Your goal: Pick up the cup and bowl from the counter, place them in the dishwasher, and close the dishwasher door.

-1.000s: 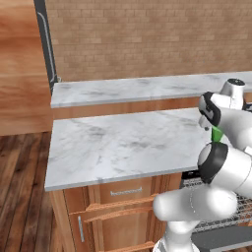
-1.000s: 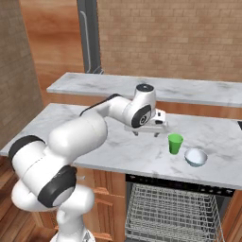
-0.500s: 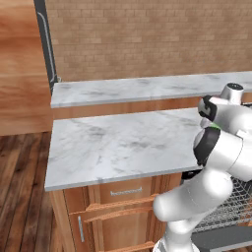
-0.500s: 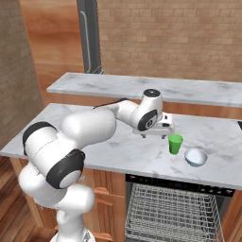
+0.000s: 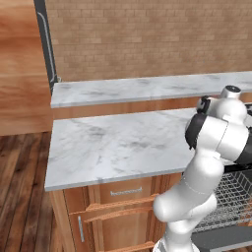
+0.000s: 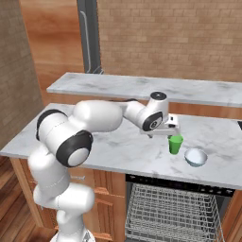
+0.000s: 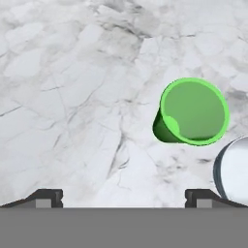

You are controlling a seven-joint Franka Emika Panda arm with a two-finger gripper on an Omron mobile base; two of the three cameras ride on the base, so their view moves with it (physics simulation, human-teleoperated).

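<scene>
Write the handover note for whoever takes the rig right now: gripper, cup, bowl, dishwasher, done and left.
Gripper: open, holding nothing, above the counter, not yet over the cup.
Cup: upright on the counter, untouched.
Bowl: on the counter beside the cup, nearer the front edge.
Dishwasher: door open, its wire rack pulled out below the counter and bare as far as it shows.
Done: nothing loaded yet.
Left: grasp the cup and rack it, do the same with the bowl, close the door.

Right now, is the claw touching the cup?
Apart. In the hand view the claw has both tips low and spread, with bare counter between them and the cup, which stands ahead, off to one side.
</scene>
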